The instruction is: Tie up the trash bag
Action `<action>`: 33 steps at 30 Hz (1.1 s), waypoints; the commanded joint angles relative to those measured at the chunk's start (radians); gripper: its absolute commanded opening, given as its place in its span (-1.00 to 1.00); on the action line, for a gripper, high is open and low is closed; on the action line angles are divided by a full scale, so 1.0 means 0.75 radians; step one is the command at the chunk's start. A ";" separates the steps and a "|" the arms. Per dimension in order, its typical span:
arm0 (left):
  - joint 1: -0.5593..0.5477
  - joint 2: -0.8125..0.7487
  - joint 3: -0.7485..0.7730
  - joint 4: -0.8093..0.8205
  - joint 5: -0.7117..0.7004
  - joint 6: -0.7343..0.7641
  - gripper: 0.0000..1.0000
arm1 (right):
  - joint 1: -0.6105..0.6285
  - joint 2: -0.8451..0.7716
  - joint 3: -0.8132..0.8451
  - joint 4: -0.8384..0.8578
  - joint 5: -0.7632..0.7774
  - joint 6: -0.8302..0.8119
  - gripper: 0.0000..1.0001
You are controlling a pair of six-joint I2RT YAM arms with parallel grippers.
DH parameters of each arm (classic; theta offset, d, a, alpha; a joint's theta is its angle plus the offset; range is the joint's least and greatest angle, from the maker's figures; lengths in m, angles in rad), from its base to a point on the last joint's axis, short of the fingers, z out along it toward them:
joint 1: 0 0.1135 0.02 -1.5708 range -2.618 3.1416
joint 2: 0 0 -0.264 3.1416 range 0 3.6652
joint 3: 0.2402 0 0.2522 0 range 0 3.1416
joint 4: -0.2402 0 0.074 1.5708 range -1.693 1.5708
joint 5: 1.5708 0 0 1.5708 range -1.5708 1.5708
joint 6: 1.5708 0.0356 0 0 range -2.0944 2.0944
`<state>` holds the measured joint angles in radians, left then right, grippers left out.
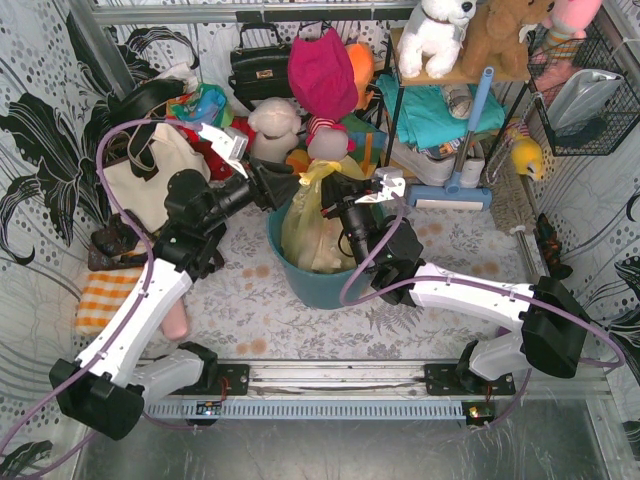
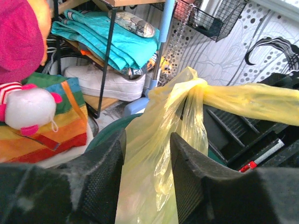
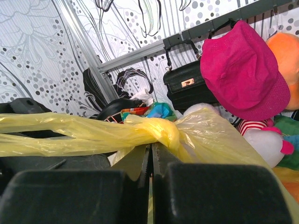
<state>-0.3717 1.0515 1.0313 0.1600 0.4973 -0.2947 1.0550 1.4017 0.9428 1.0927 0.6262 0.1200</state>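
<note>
Ribbed left claw (image 2: 147, 144) straddles crinkly yellow trash bag (image 2: 194, 100).

The fingers (image 3: 215, 191) sit pressed together beneath the trash bag (image 3: 215, 135), its knot (image 3: 163, 133) trailing a strip (image 3: 70, 133) leftward.

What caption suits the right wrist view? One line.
Right gripper, jaws shut, pinches the yellow trash bag below its knot; magenta cap behind.
</note>
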 commanded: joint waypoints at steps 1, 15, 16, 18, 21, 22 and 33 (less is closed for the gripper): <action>0.007 0.056 0.053 0.077 0.089 0.027 0.10 | -0.005 -0.018 -0.006 0.051 -0.025 0.038 -1.00; 0.007 0.199 0.077 0.139 0.186 0.024 0.14 | -0.003 -0.010 0.003 0.046 -0.031 0.051 -1.00; 0.007 0.210 0.076 0.159 0.230 0.015 0.09 | -0.005 -0.008 0.001 0.046 -0.028 0.051 -1.00; 0.007 0.214 0.065 0.197 0.318 -0.007 -0.24 | -0.004 -0.006 0.000 0.051 -0.020 0.048 -1.00; 0.005 0.175 0.024 0.229 0.400 -0.013 -0.62 | -0.004 0.001 -0.003 0.061 -0.004 0.040 -1.00; 0.005 0.155 0.010 0.233 0.415 -0.010 -0.71 | -0.005 0.006 -0.003 0.069 0.000 0.036 -1.00; 0.000 0.054 -0.029 0.049 0.534 0.049 -0.96 | -0.017 0.102 0.046 0.162 -0.009 -0.024 -1.00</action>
<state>-0.3721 1.1069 1.0122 0.2459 0.8448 -0.2924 1.0527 1.4509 0.9432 1.1358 0.6209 0.1333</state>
